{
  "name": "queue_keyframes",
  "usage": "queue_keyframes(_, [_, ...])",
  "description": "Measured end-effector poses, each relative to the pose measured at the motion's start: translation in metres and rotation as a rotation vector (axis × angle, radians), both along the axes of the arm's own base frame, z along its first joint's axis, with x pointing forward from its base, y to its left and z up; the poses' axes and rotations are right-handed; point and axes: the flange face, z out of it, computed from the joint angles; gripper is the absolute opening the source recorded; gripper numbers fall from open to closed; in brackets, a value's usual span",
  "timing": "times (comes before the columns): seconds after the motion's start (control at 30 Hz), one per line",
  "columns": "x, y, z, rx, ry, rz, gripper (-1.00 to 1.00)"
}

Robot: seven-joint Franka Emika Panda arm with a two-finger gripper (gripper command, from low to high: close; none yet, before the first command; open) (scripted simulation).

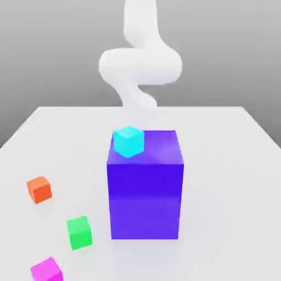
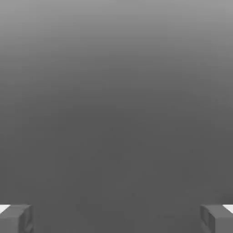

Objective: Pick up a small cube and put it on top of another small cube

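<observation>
Nearest the exterior camera, at the front of the tabletop toward the exterior view's left, the small magenta cube is seen lying free, with the small green cube just behind it and apart from it, and the orange cube farther back on the same side. Mid-table, the big blue-violet block is topped by the cyan cube at its near-left corner. Behind the block the white arm is raised, and in the hand view the gripper is shown with jaws spread wide, nothing held between the fingertips.
</observation>
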Motion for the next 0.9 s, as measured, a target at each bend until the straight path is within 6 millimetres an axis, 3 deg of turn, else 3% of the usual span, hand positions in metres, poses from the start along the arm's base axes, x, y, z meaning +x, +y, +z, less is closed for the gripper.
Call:
queue_keyframes(0.23, [0.079,-0.039,-0.096,0.075,0.172,-0.174,0.0])
queue_keyframes(0.47, [0.128,-0.086,-0.208,0.149,0.335,-0.351,0.0])
queue_keyframes(0.7, [0.144,-0.138,-0.331,0.227,0.492,-0.543,0.0])
queue_keyframes(0.9, [0.134,-0.167,-0.441,0.29,0.627,-0.694,0.0])
